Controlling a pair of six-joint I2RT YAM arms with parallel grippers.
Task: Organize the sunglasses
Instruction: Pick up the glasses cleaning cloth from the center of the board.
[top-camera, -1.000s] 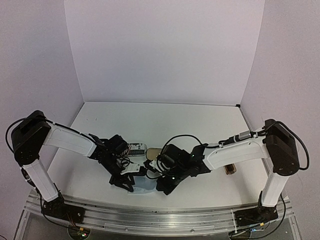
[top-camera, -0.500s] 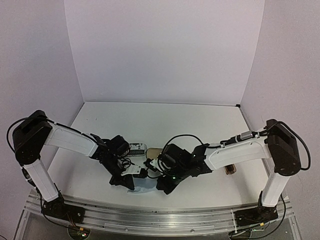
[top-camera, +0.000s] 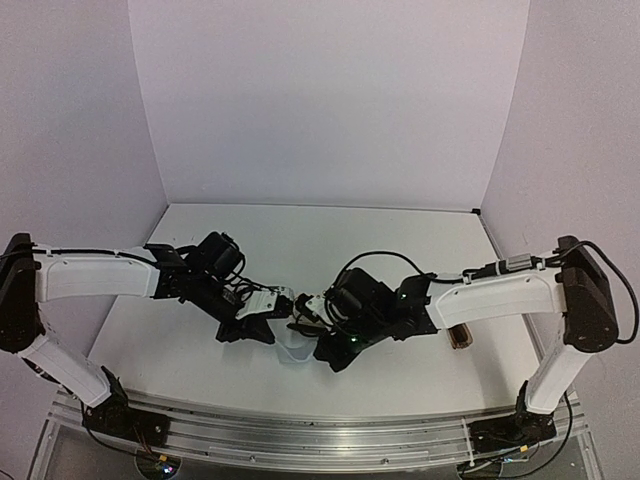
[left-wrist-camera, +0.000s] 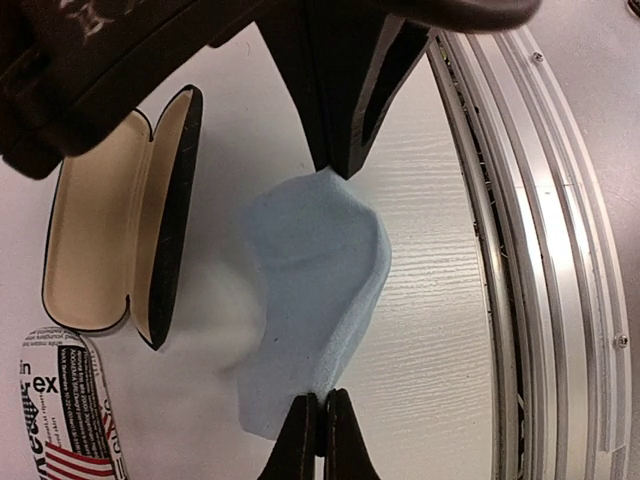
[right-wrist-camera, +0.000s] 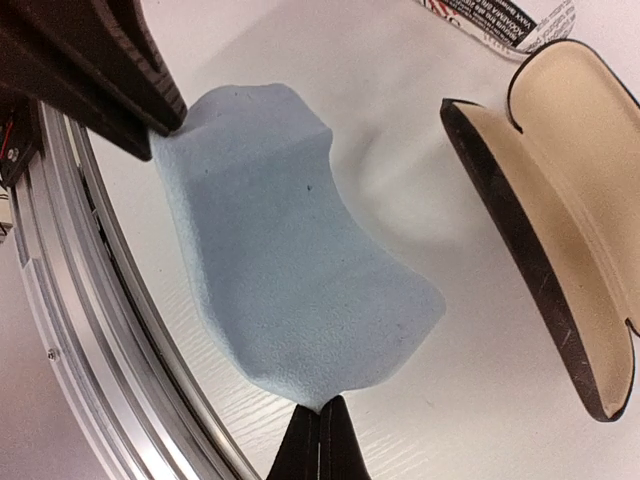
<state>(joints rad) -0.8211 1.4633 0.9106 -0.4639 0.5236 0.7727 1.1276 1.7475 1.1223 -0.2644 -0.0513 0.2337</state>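
A light-blue cloth hangs stretched between my two grippers, just above the table near its front edge. My left gripper is shut on one corner of the cloth. My right gripper is shut on the opposite corner of the cloth. In the top view the left gripper and the right gripper face each other. A brown pair of sunglasses lies to the right, partly hidden under my right arm.
An open black case with a cream lining lies just behind the cloth, also seen as the open case. A newsprint-patterned case sits beside it. The metal rail runs along the table's front edge.
My left gripper has shut on the cloth's corner. Both arms have moved away from the front edge, lifting the cloth off the table between them.
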